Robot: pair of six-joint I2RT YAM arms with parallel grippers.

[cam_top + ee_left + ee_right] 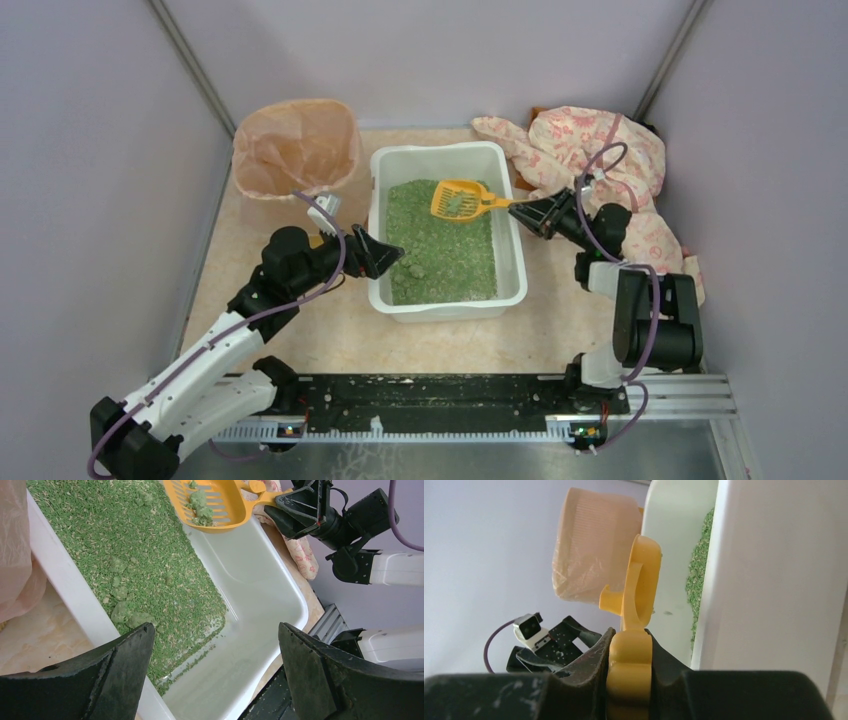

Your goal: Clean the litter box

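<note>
Top external view: the litter box [450, 305] sits at the centre of the surface [330, 345]. The right gripper [518, 207] has its jaws clamped on the scoop [458, 200] handle. The left gripper [392, 254] has its jaws wide open by the box's left rim. The box is probably rigid, litter-heavy and slick-walled, so the rim offers the best hold.

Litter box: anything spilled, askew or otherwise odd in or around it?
No spill that I can see. The litter sits toward the left of the litter box, leaving a bare strip along its right wall. A crumpled pink cloth lies right of the box. The right gripper holds the scoop over the litter.
</note>
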